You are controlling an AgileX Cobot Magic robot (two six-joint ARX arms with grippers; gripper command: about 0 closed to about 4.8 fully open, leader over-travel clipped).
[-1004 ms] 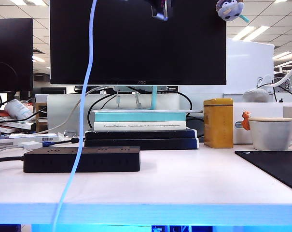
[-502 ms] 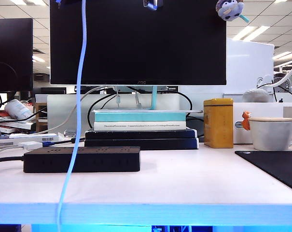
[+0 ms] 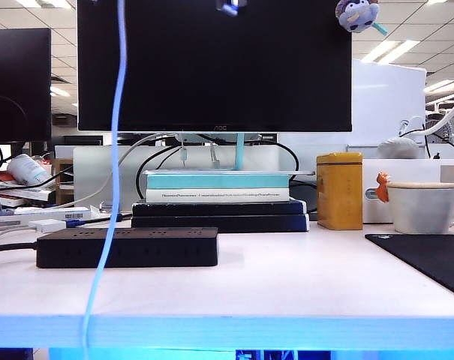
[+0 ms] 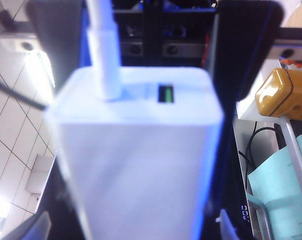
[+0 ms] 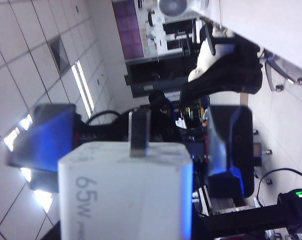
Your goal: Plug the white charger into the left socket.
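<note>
Gripping, right gripper (image 5: 136, 145): it's clamping the white charger (image 5: 126, 195), which is sitting between its fingers with a metal prong (image 5: 139, 132) pointing away from the wrist.
Left gripper (image 4: 151, 75): its fingers are standing wide with the same white block filling the gap. Honestly can't tell if it's squeezing or just sitting around it.
Cable (image 4: 102, 45): it's coming out of the charger's end face between the left fingers, right beside a small port.
Where the charger is: it's up in the air between the two grippers, too high for the exterior camera to catch.
What's just changed: the cable (image 3: 114, 150) is hanging further over to the left than a second ago. The bit of arm hardware (image 3: 228, 6) is almost slipping off the top edge, so I'm guessing everything's rising.
Below the grippers: the black power strip (image 3: 127, 247) is lying on the table (image 3: 287, 285), well apart from the charger.
Meaning for the task: nothing's getting plugged yet. The charger is still needing to come down, prongs first, over the strip's left socket, which isn't showing from this low angle.
</note>
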